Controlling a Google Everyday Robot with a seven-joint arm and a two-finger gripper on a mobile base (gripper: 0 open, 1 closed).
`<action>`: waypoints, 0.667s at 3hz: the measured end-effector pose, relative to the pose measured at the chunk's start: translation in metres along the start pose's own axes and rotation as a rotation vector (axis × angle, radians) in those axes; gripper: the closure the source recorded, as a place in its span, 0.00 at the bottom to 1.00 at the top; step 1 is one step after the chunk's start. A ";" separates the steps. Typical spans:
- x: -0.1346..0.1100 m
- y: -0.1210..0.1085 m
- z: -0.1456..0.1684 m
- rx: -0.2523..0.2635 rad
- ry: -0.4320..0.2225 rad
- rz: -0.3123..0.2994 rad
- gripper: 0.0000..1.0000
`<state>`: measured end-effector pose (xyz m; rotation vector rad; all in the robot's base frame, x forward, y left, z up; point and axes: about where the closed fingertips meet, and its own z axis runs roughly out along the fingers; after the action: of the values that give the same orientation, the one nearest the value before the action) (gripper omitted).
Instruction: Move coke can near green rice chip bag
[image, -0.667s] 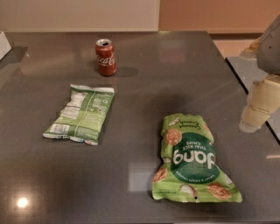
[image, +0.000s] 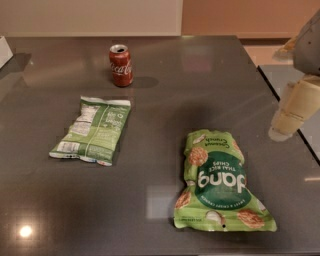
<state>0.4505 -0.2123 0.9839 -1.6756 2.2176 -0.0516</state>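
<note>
At the right edge of the desk (image: 200, 80), the claw (image: 290, 117) hangs above the surface, and compared with a moment ago it has barely shifted, perhaps a touch up and inward, no more. Whether it is released or clenched I cannot tell from here, but it is carrying nothing. Nothing else has budged: the coke can (image: 121, 65) stands exactly where it stood, upright at the far side of the desk, left of centre, well apart from the claw. So for the task this reads as the very start, with the reach toward the can not yet made and the whole carry still to come. Look at that can: small, red, white script on its side, silver top with the opening showing, casting a soft shadow to its right, nothing touching it. Its target, the green chip bag (image: 220, 182), lies flat and puffy at the near right, its lettering upside down from this angle, with bare desk all around it, so there looks to be plenty of room to set the can down beside it. Between the two, off to the left, lies a flatter pale bag (image: 93, 131) with its label side up, just in front of the can, and I judge the claw will want to steer clear of it on the way over.
</note>
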 end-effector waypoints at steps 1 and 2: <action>-0.016 -0.028 0.004 0.018 -0.074 0.038 0.00; -0.048 -0.058 0.015 0.038 -0.165 0.051 0.00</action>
<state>0.5202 -0.1818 0.9963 -1.5437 2.1219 0.0547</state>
